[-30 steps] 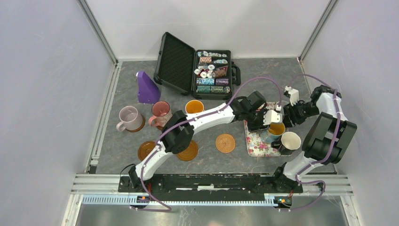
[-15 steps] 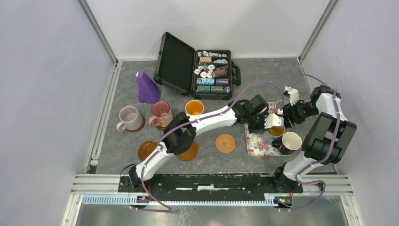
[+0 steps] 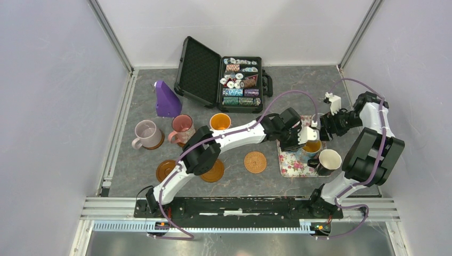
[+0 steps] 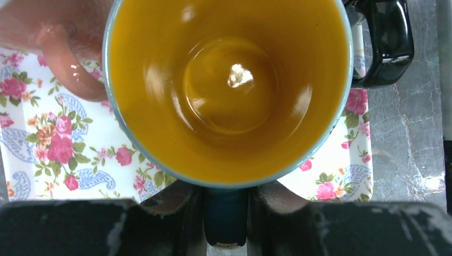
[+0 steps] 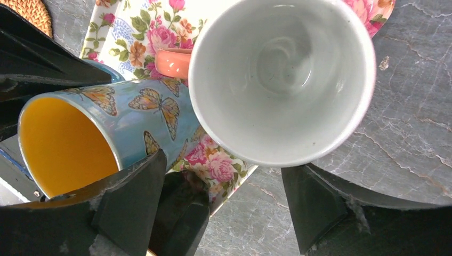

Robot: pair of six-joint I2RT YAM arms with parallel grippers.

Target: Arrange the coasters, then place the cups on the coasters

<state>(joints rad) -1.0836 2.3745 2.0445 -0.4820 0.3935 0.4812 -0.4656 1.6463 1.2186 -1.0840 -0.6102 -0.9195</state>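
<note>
My left gripper (image 4: 225,226) is pinching the dark handle of the blue butterfly-printed ceramic mug (image 4: 229,90) with the yellow inside, one finger pressed to each side. That mug is over the rectangular floral tray (image 4: 48,144) at the right of the table. My right gripper (image 5: 224,176) is spread around the white ceramic mug with a pink handle (image 5: 282,80), fingers clear of its wall. This mug stands at the tray's edge, beside the grey stone tabletop (image 5: 405,106).

The two mugs crowd each other, and the glossy black mug with a cream inside (image 3: 329,160) stands just beside the blue one, its handle close to the blue rim.

Only my left wrist view shows the handle in my grip. My right wrist view best shows the butterflies and the white mug. From overhead the blue mug is visible, but the white one is mostly hidden under my grippers.

The overhead view adds the rest:
- An orange-tan patterned round coaster (image 3: 255,161) lies bare just left of the tray.
- Two glossy brown wooden coasters (image 3: 166,169) lie near my bases, one partly under my left arm.
- The pale lilac mug (image 3: 145,133) and the pink mug (image 3: 182,128) each sit on a brown coaster.
- The floral mug with an orange inside (image 3: 220,121) stands behind my left arm.
- An open black case of poker chips (image 3: 224,80) and a purple wedge (image 3: 167,100) sit farther back.
</note>
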